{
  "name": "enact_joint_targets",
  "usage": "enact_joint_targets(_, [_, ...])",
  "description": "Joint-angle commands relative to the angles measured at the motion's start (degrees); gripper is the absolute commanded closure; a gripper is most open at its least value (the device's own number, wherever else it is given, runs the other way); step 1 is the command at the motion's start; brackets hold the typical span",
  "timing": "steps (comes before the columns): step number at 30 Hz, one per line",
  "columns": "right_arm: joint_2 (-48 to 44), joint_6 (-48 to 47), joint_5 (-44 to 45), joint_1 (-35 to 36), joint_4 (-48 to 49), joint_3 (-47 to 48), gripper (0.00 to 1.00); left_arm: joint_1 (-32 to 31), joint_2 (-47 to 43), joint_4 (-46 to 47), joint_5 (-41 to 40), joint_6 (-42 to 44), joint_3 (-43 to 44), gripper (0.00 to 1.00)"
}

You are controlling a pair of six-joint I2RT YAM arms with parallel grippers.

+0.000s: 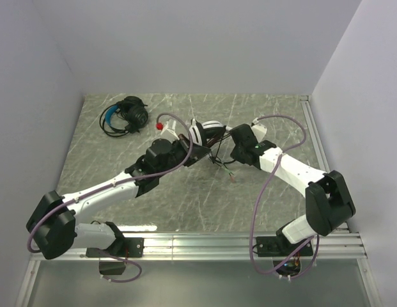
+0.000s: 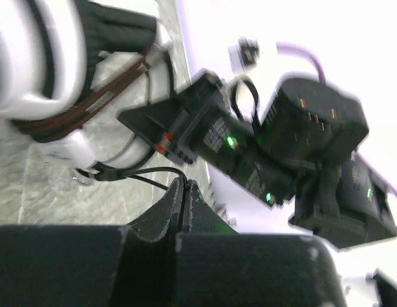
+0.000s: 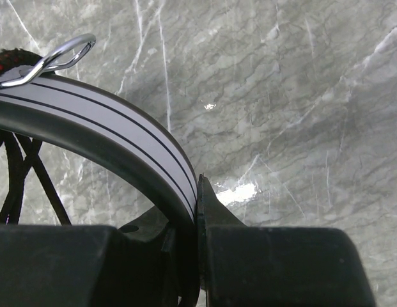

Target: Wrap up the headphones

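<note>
The white headset sits just past the centre of the marble table, toward 12 o'clock, between the two arms. The right gripper clamps its striped white headband from the 3 o'clock side. The left gripper, at 8 o'clock of it, is pinched tight on the thin black cable. The black headset with the blue headband lies well apart at 10 o'clock.

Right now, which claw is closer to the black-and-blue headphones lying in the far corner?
Left. The left gripper, shut on the cable, sits to the right of the black headset; the right gripper is farther right, beyond the white headset it clamps.
</note>
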Motion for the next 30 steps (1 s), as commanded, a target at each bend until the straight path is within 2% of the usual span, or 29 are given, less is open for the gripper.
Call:
enact_joint_targets(1, [0.26, 1.53, 1.33, 0.43, 3.48, -0.65, 1.0, 0.03, -5.29, 5.37, -11.41, -8.73, -1.28, 1.0])
enact_joint_targets(6, [1.14, 2.23, 1.24, 2.28, 3.48, -0.39, 1.0, -0.23, -6.0, -2.18, -21.28, -17.86, -0.85, 1.0])
enact_joint_targets(11, [2.72, 3.55, 1.24, 4.03, 2.52, 0.75, 1.0, -1.72, -2.84, -12.65, -30.49, -21.4, 4.59, 1.0])
enact_joint_targets(14, [3.86, 4.51, 1.33, 4.83, 1.9, 1.1, 1.0, -3.82, -0.82, -22.54, -36.12, -28.15, 7.85, 1.0])
enact_joint_targets(15, [4.21, 4.6, 1.07, 4.92, 2.08, 1.02, 1.0, -4.36, -0.29, -25.38, -39.45, -33.83, 8.29, 1.0])
enact_joint_targets(16, [4.48, 4.78, 0.63, 5.0, 2.16, 1.02, 1.0, -4.88, -0.2, -26.62, -40.96, -35.62, 8.29, 1.0])
enact_joint_targets(21, [5.62, 5.22, -0.17, 5.18, 2.52, 0.93, 1.0, -5.59, -0.81, -25.93, -43.96, -41.77, 5.4, 1.0])
enact_joint_targets(25, [5.45, 5.57, -0.34, 5.09, 3.04, 0.4, 1.0, -5.68, -1.6, -32.86, -49.49, -50.04, 5.57, 1.0])
enact_joint_targets(30, [5.71, 5.39, -0.78, 5.18, 3.04, 0.93, 1.0, -5.68, -2.75, -40.16, -51.7, -62.33, 5.83, 1.0])
